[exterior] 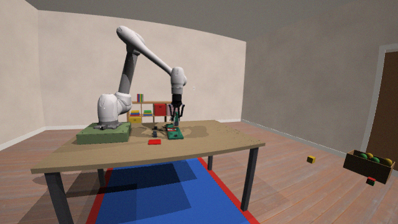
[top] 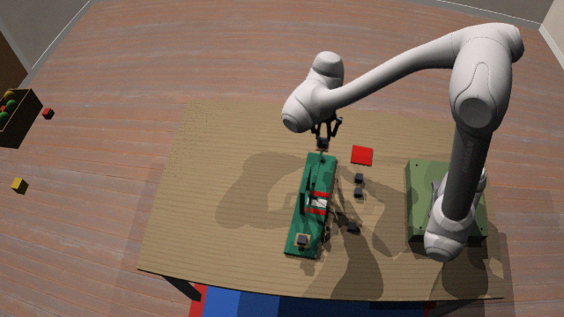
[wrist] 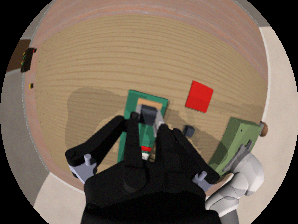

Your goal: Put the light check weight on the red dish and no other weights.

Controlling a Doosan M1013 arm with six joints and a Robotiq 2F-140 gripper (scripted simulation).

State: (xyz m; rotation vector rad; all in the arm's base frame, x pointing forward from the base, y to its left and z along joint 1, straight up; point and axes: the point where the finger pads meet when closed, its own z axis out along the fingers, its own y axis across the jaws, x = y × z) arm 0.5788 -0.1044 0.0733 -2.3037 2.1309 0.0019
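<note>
The gripper (top: pixel 323 139) (exterior: pixel 176 121) (wrist: pixel 148 120) points down at the raised far pan (wrist: pixel 150 101) of the green balance (top: pixel 326 171) (exterior: pixel 176 136). It looks shut on a dark weight (top: pixel 322 143) (wrist: pixel 148 114) at that pan; whether the weight bears on the pan is unclear. Another dark weight (top: pixel 301 239) sits on the near pan. Three more stand beside the balance: one weight (top: pixel 359 178) (wrist: pixel 188 131), another weight (top: pixel 358 192) and a third weight (top: pixel 352 226). The red dish (top: pixel 361 155) (exterior: pixel 154 142) (wrist: pixel 199 96) lies flat with nothing on it. The pointer's field is hard to read.
The arm's green base block (top: pixel 416 198) (exterior: pixel 102 138) (wrist: pixel 234 135) stands on the table (top: pixel 198 185) (exterior: pixel 93 155), beyond the loose weights from the balance. The balance's upright parts rise at its middle. A box of balls (top: pixel 18 128) (exterior: pixel 367 168) is on the floor.
</note>
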